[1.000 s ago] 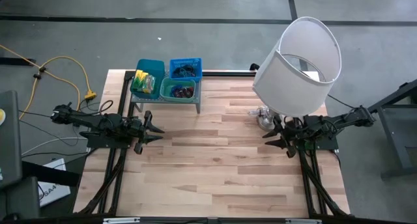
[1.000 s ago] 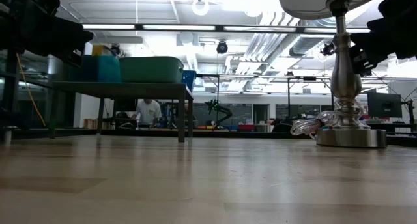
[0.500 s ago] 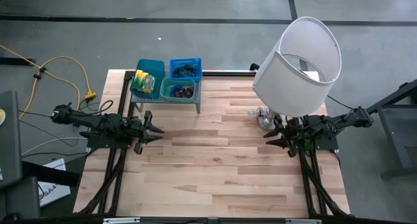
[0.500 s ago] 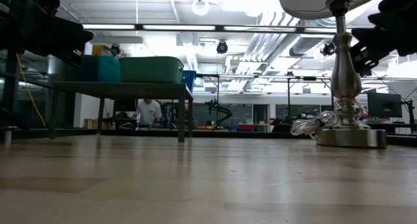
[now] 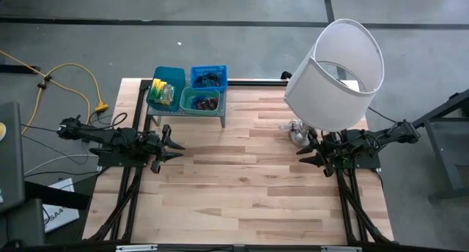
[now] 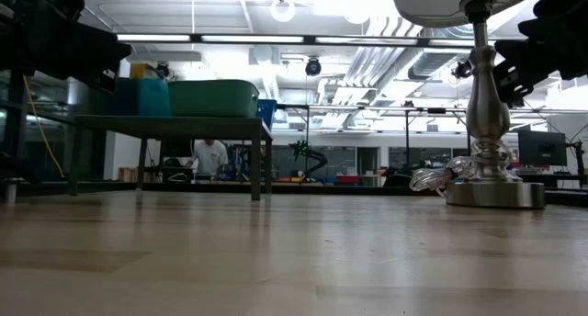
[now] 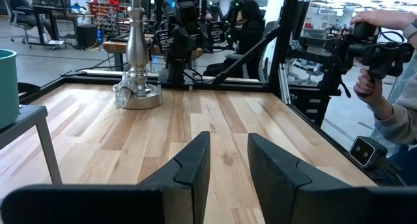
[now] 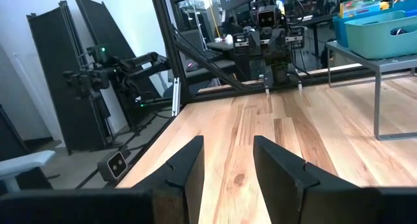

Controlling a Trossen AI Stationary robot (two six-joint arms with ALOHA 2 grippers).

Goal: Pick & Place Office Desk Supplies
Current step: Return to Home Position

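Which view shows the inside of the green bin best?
The high view: it looks down into the green bin at small items. The low view shows only its side; the left wrist view, an outer wall; the right wrist view, only a little of the inside.

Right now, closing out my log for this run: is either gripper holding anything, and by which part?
Nothing is held. The left arm's dark two-finger gripper and the right arm's gripper both stand open and empty over the pale wooden table.
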